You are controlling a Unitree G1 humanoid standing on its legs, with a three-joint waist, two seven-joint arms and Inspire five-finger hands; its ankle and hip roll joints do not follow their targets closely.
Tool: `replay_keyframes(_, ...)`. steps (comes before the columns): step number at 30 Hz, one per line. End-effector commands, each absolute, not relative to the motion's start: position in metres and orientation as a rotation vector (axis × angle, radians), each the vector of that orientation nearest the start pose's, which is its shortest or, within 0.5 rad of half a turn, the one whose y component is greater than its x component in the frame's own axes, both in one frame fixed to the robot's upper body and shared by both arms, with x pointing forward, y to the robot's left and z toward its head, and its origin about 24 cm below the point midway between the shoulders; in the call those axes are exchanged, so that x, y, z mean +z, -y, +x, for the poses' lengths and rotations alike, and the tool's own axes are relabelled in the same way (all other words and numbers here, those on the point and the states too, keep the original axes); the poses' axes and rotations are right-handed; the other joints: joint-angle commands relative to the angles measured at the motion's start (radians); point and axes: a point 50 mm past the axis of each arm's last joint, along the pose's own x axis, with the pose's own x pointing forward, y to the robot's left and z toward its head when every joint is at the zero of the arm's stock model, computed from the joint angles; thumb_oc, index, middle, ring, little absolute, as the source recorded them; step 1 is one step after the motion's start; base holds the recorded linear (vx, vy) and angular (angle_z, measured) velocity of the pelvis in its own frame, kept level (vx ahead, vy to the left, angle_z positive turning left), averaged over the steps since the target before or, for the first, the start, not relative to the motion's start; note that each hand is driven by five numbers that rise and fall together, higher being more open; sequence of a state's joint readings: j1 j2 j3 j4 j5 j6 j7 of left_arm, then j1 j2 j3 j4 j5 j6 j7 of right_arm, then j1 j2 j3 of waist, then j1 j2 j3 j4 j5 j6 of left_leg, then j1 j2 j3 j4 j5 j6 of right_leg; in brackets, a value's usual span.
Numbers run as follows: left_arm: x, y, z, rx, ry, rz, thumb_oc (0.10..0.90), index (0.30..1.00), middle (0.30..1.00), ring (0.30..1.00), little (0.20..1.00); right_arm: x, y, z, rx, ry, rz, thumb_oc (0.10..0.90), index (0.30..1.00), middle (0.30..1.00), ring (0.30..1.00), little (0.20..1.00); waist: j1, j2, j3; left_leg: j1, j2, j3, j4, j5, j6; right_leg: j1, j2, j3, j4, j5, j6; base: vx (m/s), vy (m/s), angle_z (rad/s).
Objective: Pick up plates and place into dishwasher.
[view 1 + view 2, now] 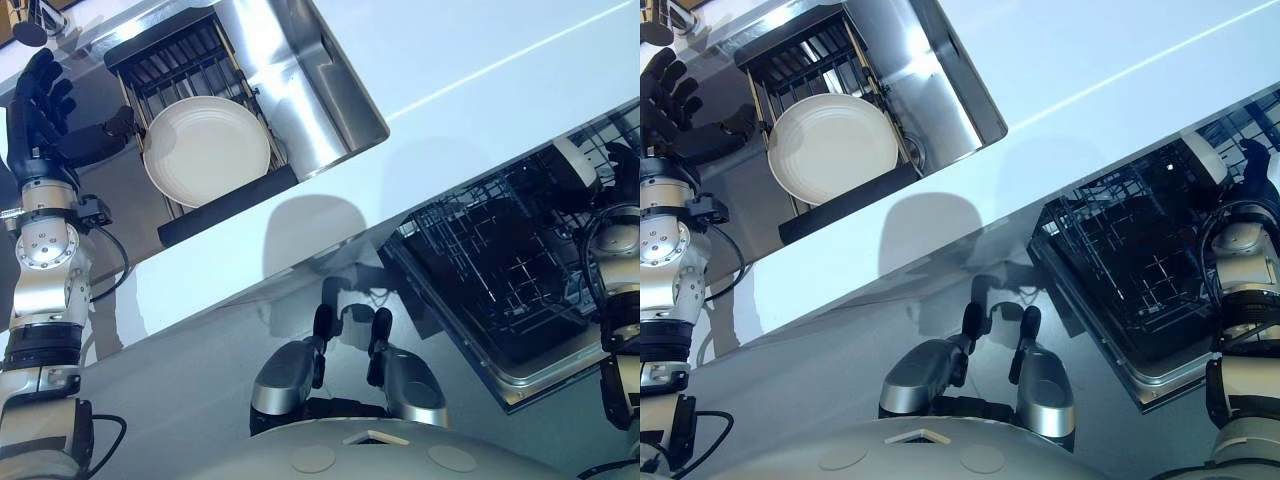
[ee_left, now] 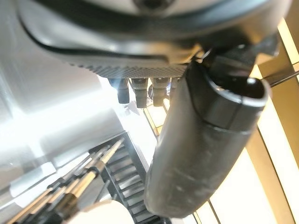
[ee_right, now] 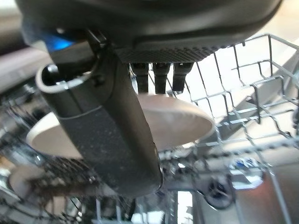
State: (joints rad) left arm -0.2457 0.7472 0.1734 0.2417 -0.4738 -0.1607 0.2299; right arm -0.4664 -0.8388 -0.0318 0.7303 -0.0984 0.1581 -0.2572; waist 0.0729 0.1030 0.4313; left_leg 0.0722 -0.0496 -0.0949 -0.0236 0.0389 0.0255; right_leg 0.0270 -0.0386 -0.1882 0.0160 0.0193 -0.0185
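One white plate (image 1: 205, 150) lies flat on the dark wire rack (image 1: 180, 60) set in the steel sink (image 1: 300, 90), just beside my left hand (image 1: 40, 110). That hand hangs at the sink's edge with its fingers (image 1: 45, 80) straight and spread and its thumb reaching toward the plate's rim; I cannot tell whether the thumb touches it. In my left wrist view the rack's bars run below my thumb, and the plate is cut off at the frame's edge.

A second white plate (image 3: 177, 123) sits in the dishwasher basket (image 1: 500, 270) beside my open right hand, thumb across its face and fingers (image 3: 161, 77) spread near its far rim. In the head views that hand is largely hidden at the frame's edge. The white bench (image 1: 480, 60) runs between sink and dishwasher.
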Motion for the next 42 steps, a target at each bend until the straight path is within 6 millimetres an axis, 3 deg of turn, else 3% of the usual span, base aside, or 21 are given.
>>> replay_keyframes(1,0.196,-0.344,0.262,0.478,0.532,0.249,0.800,0.900,0.900,0.900,0.900,0.130,0.395,0.284,-0.670,-0.199,-0.902,0.800,0.900,0.900,0.900,0.900,-0.012,-0.040,-0.244,-0.032,-0.027,0.040,0.030,-0.090,-0.023,-0.004,0.017,0.012,0.128,-0.189,0.036,0.03,0.082,-0.19)
replay_keyframes(12,0.182,-0.346,0.261,0.478,0.485,0.248,0.800,0.900,0.900,0.900,0.900,0.127,0.392,0.275,-0.634,-0.159,-0.897,0.800,0.900,0.900,0.900,0.900,-0.022,-0.048,-0.310,0.032,-0.020,0.066,-0.031,-0.094,-0.016,0.049,0.019,0.029,0.062,-0.169,0.061,0.02,0.051,-0.10)
replay_keyframes(19,0.174,-0.347,0.260,0.486,0.451,0.239,0.800,0.900,0.900,0.900,0.900,0.138,0.397,0.268,-0.744,-0.099,-0.977,0.800,0.900,0.900,0.900,0.900,-0.024,-0.052,-0.329,0.053,-0.020,0.087,-0.039,-0.106,-0.008,0.069,0.015,0.027,0.031,-0.158,0.074,0.02,0.025,-0.02)
replay_keyframes(30,0.168,-0.360,0.250,0.512,0.392,0.327,0.800,0.900,0.900,0.900,0.900,0.141,0.350,0.270,-0.413,0.145,-0.499,0.800,0.900,0.900,0.900,0.900,-0.052,-0.055,-0.345,0.050,-0.020,0.109,-0.032,-0.113,0.007,0.053,0.020,0.047,0.036,-0.153,0.075,-0.01,0.009,-0.08)
replay_keyframes(42,0.177,-0.379,0.251,0.519,0.268,0.540,0.800,0.900,0.900,0.900,0.900,0.140,0.315,0.259,-0.210,0.270,-0.324,0.800,0.900,0.900,0.900,0.900,-0.105,-0.038,-0.355,0.053,-0.023,0.143,-0.021,-0.123,0.017,0.041,0.031,0.093,0.038,-0.147,0.081,-0.02,0.026,-0.09)
